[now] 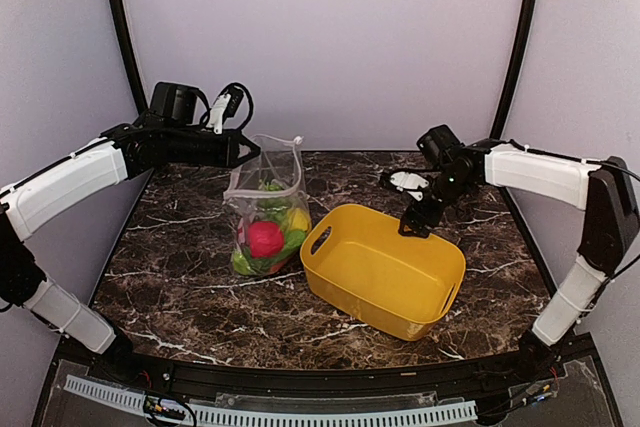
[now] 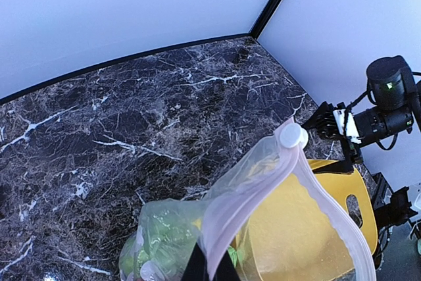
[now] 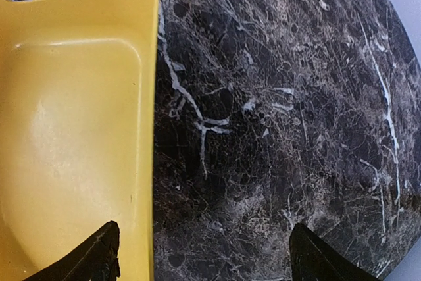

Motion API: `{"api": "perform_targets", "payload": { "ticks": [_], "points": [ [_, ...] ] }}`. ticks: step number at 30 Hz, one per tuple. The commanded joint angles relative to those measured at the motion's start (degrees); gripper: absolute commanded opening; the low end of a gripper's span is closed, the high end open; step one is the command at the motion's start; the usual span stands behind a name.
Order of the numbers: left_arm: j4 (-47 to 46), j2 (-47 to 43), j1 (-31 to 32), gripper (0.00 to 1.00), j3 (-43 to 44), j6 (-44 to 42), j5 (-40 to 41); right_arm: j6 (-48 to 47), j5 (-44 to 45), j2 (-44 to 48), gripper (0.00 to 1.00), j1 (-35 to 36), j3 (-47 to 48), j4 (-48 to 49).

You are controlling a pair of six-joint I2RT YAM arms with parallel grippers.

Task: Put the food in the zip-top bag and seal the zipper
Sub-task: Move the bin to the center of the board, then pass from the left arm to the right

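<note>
Zip-top bag [image 1: 268, 209] is being held upright on the marble table [image 1: 170, 277], left of centre. Its bottom is being rested on the stone while its top left corner is being pinched by the left gripper [image 1: 243, 152], whose jaws are being pressed fully together on the mouth edge. Just right of it, no food is being shown inside the yellow basket [image 1: 380, 277], and the right gripper [image 1: 418, 219] is being hovered above the basket's far rim with its jaws spread wide and nothing between them. The bag's body is being judged as thin, floppy, slippery film that is standing only because it is being hung from that 1 corner; gripped mid-wall, it is likely to crumple or slide. The food [image 1: 266, 239] is being carried low inside, with a red ball, a yellow lemon [image 1: 297, 219] and green pieces showing through. It is being judged as light, hard plastic that is weighting the base but is free to roll if the bag is tipped. The zipper [image 2: 253, 185], a pinkish strip, is being judged as the stiffest and safest place to grip. In the left wrist view its 2 lips are being shown apart, so the mouth is not yet sealed; whether 1 lip or both are being pinched cannot be told. The lips are being joined at the small white slider tab [image 2: 291, 136] at the far corner, where a narrow, careful pinch is being called for, since the loose film may bunch as the tab is drawn along.
</note>
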State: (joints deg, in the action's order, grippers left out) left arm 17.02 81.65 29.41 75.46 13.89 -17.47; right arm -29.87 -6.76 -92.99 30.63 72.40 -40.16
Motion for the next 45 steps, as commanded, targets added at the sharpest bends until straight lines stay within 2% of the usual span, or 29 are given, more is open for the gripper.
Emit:
{"api": "perform_targets", "payload": {
  "ticks": [1, 3, 7, 13, 17, 22, 25, 28, 30, 33, 37, 41, 45],
  "points": [
    [-0.04, -0.47, -0.23, 0.01, -0.95, -0.45, -0.75, 3.52, 2.84, -4.16, 0.86, -1.63, 0.66, 2.43],
    [-0.46, -0.48, -0.23, 0.01, -1.13, -0.32, -0.71, 6.19, 3.86, -6.24, 0.87, -3.05, 1.73, 3.24],
    [-0.75, -0.64, -0.23, 0.01, -1.34, -0.10, -1.00, 10.88, 4.09, -9.33, 0.85, -7.08, 4.89, 2.40],
    [-1.23, -1.51, -0.23, 0.01, -2.27, -0.26, -0.54, 13.38, 1.91, -8.01, 0.76, -13.50, 4.16, 2.32],
    [-1.86, -1.77, -0.23, 0.01, -3.16, -0.14, -0.77, 12.78, 0.47, -5.71, 0.76, -15.57, 2.31, 2.23],
    [-1.95, -1.40, -0.23, 0.01, -3.51, -0.52, -1.17, 7.02, -16.62, -0.10, 0.86, -15.20, 4.64, -1.39],
    [-1.31, -1.20, -0.23, 0.01, -3.05, -1.52, -1.88, 4.97, -21.85, 5.05, 0.98, -14.31, 7.03, -0.03],
    [-1.52, -1.20, -0.23, 0.01, -2.57, -1.77, -5.29, 5.85, -23.62, 9.12, 0.99, -13.75, 7.43, 6.12],
    [-1.92, -1.17, -0.18, 0.01, -2.13, -1.65, -8.26, 4.73, -27.75, 10.56, 0.99, -13.52, 7.11, 9.83],
    [-2.23, -1.07, -0.02, 0.01, -1.27, -1.46, -13.77, 1.62, -36.70, 7.43, 0.99, -13.00, 11.65, 7.46],
    [-0.17, -0.77, 1.06, 0.01, 0.42, -2.71, -18.18, -0.54, -47.40, 2.65, 0.86, -10.82, 16.24, 5.03],
    [4.09, -0.26, 4.13, 0.01, 2.49, -5.67, -20.55, -2.19, -47.73, 0.30, 0.75, -6.53, 18.85, 5.33],
    [7.35, 0.59, 6.61, 0.01, 3.87, -7.74, -21.06, -2.20, -45.71, -1.41, 0.73, -2.21, 19.88, 6.97]
  ]
}}
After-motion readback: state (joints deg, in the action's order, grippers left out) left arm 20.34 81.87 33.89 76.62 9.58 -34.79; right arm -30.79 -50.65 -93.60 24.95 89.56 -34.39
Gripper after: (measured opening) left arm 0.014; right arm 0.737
